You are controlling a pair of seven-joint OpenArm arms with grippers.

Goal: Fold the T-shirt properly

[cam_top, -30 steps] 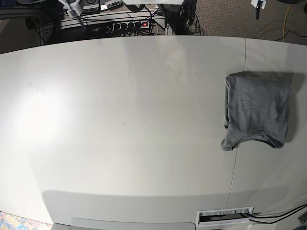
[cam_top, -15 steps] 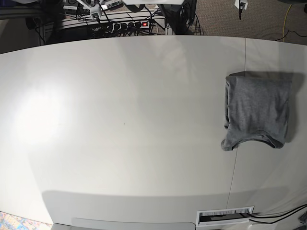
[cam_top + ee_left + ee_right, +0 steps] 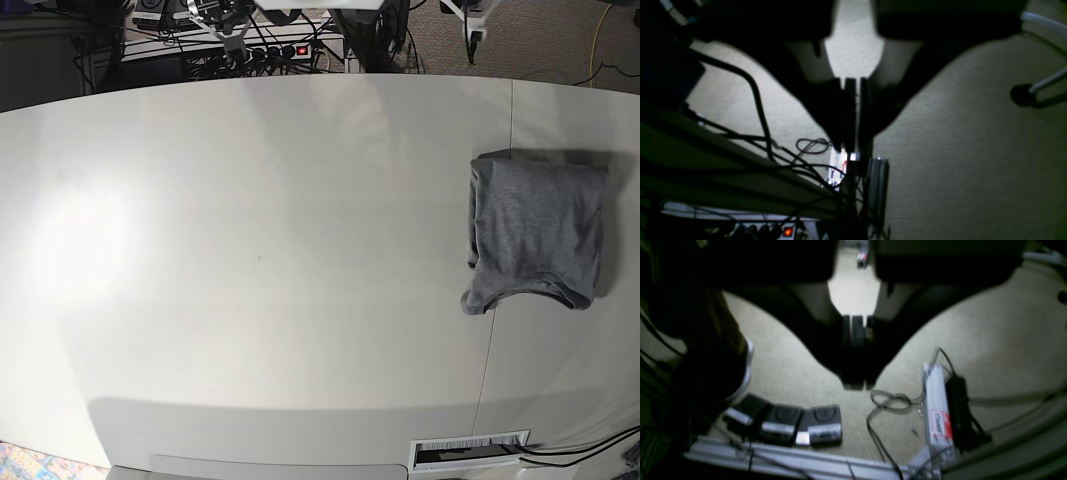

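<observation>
The grey T-shirt [image 3: 537, 232] lies folded into a compact rectangle near the right edge of the white table [image 3: 260, 260], with a corner sticking out at its lower left. Both grippers hang beyond the table's far edge, well away from the cloth. My left gripper [image 3: 470, 38] is at the top right of the base view; in the left wrist view its fingers [image 3: 853, 150] are pressed together over carpet, holding nothing. My right gripper [image 3: 233, 33] is at the top left; its jaws [image 3: 855, 385] are shut and empty too.
A power strip with a red light [image 3: 300, 49] and tangled cables sit behind the table. Foot pedals [image 3: 800, 425] and a white box [image 3: 937, 406] lie on the carpet. A cable slot [image 3: 468, 451] sits at the front edge. A seam [image 3: 500, 250] runs under the shirt.
Along the table's far edge, both grippers have drifted toward the middle: the left one leftward, the right one rightward in the base view. The T-shirt has not moved.
</observation>
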